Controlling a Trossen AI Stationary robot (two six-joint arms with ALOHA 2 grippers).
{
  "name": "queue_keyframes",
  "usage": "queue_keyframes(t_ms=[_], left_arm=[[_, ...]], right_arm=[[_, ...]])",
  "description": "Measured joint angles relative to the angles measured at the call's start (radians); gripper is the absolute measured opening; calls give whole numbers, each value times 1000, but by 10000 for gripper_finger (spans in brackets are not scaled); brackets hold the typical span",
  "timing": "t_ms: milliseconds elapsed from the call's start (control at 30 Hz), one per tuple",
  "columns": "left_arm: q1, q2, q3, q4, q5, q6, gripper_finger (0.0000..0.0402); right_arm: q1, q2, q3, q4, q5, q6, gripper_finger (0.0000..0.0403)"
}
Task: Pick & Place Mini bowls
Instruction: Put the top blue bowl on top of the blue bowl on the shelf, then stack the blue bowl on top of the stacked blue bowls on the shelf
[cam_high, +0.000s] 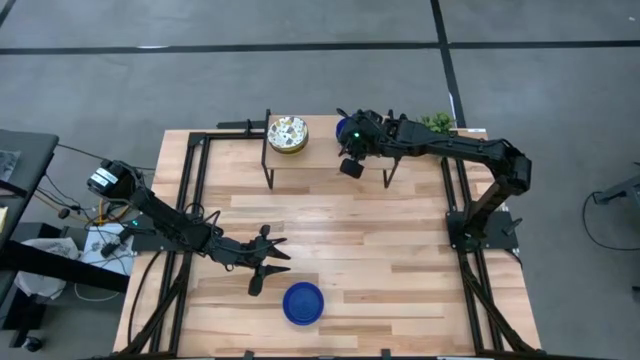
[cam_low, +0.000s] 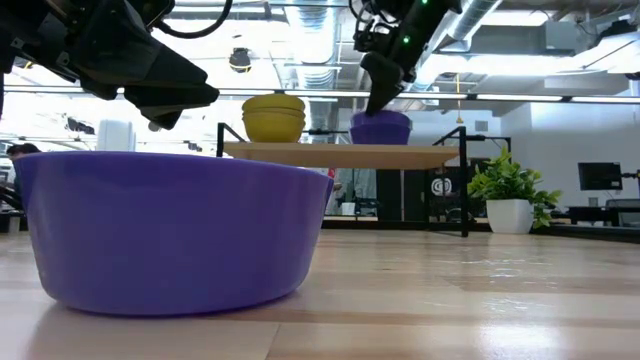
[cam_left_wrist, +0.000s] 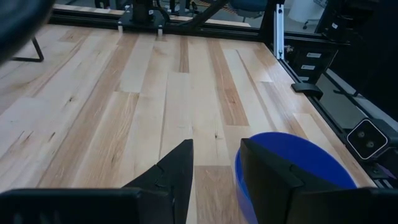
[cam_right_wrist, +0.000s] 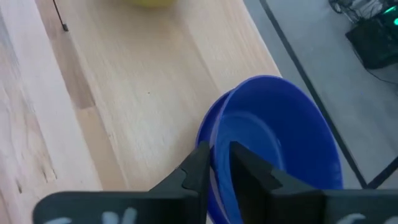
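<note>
Right gripper (cam_right_wrist: 219, 163): at the raised shelf (cam_high: 320, 152), fingers narrowly straddling the rim of a blue bowl (cam_right_wrist: 273, 149) resting there, apparently to set it down.
Left gripper (cam_high: 268, 262): fingers apart, empty, just beside another blue bowl (cam_high: 303, 303) near the counter (cam_high: 380, 250) front edge.
Patterned bowls (cam_high: 288, 133): stacked at the shelf's other end; open shelf lies between.

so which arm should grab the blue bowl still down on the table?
Left, probably. The left gripper hangs open just beside the blue bowl on the table. The right gripper is far off at the raised shelf, its fingers straddling the rim of another blue bowl there.
</note>
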Motion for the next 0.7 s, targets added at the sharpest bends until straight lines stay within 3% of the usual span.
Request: queue_keyframes(t_ms=[467,700], left_arm=[[0,0,0,0,0,0,131],[0,0,0,0,0,0,131]], right_arm=[[23,-2,0,-5,22,-10,127],[48,-50,0,-15,21,-42,130]])
